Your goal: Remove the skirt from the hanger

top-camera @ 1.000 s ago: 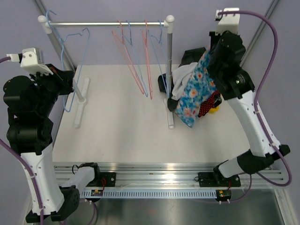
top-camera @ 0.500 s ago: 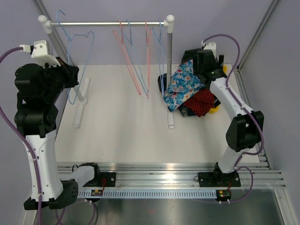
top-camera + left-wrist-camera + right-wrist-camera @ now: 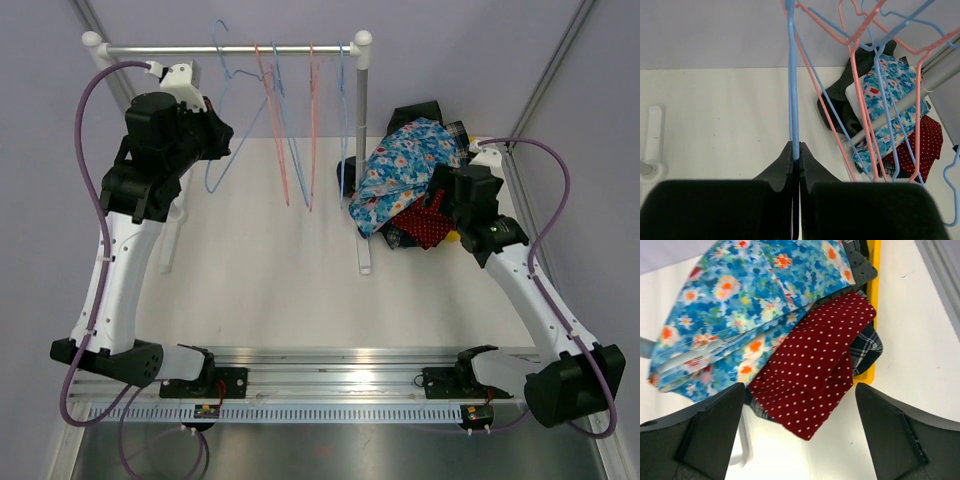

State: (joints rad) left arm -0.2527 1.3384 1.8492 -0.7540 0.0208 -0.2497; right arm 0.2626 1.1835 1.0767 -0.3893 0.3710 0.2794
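The skirt [image 3: 402,160] is blue with a flower print. It lies bunched on top of a clothes pile at the back right, off any hanger, and it also fills the upper left of the right wrist view [image 3: 750,305]. My right gripper [image 3: 441,203] hangs open just over the pile's near side, nothing between its fingers [image 3: 799,395]. My left gripper [image 3: 222,133] is raised beside the rack and shut on the wire of a bare light-blue hanger [image 3: 208,183]. The left wrist view shows that wire [image 3: 792,75] pinched between the closed jaws [image 3: 795,150].
A white rack with a metal rail [image 3: 230,49] stands across the back, carrying several pink and blue wire hangers [image 3: 300,130]. Under the skirt lie a red polka-dot cloth [image 3: 815,375], a plaid cloth and a yellow object [image 3: 874,290]. The rack's right post [image 3: 362,150] stands beside the pile.
My right gripper has opened and let go of the skirt, which dropped onto the pile; that arm drew back and down. My left arm carried the blue hanger rightward toward the rail.
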